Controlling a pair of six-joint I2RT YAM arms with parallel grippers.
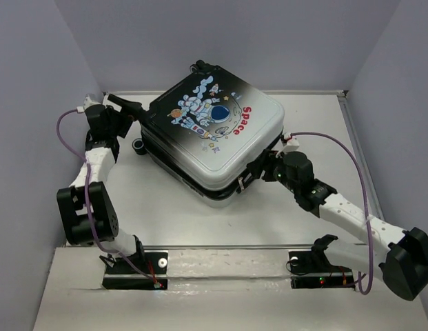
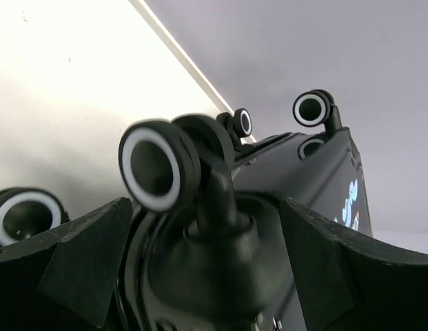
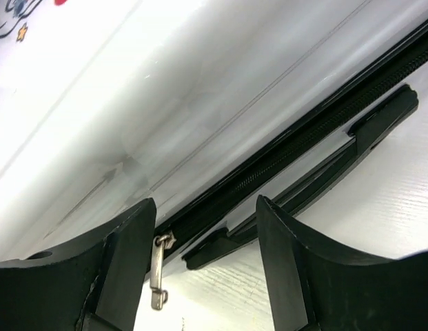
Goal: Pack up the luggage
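Left fingers (image 2: pixel 83 262): seen spread apart, one on each side of a corner wheel (image 2: pixel 155 165) and its stem; whether the stem is touched cannot be told.
Luggage (image 1: pixel 214 138): laid flat on the worktop (image 1: pixel 165 221) between both arms, shell shut, astronaut print turned upward, wheeled end toward the left arm.
Zipper (image 3: pixel 303 138): run along the side wall, slanting across the right wrist view from low left to high right.
Zipper pull (image 3: pixel 158 270): hung down inside the gap of the right fingers (image 3: pixel 124 269), just beside the left-hand one in that view.
Right fingers: held apart, nothing clamped.
Nearer arm: the right one is judged nearer to the pull; the left is judged to be placed for steadying the case.
Coming move: a closing on the pull, then a drag along the zipper line, is expected.
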